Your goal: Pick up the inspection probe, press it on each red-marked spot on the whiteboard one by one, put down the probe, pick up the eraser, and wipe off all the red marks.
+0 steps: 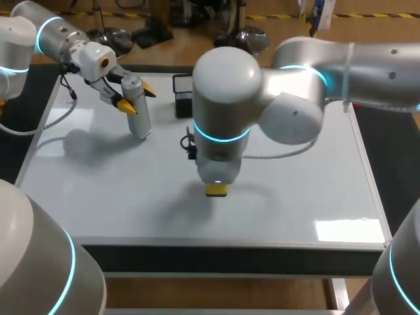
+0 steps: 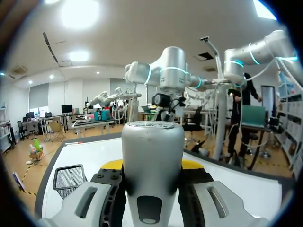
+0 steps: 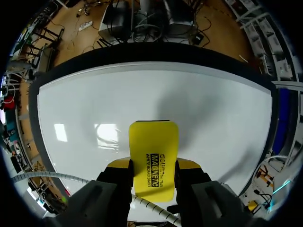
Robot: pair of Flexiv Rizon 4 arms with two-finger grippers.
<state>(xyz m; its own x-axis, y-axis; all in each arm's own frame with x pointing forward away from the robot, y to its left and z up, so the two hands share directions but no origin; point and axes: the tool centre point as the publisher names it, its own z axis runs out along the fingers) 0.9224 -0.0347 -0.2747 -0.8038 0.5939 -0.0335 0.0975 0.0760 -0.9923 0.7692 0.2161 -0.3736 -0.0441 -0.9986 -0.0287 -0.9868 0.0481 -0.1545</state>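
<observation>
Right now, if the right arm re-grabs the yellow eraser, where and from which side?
Across its two long edges, from above, as the right gripper has it now. The eraser is a flat rounded rectangle, narrower than long: those edges are parallel and fit between the fingers, and a top approach keeps the broad face toward the whiteboard. Probably nearer mid-length than the present end grip.

black mesh holder | upright near far edge | whiteboard beneath

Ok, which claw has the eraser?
The right claw, shut on the yellow eraser over the whiteboard; the left claw grips the grey probe instead.
</observation>
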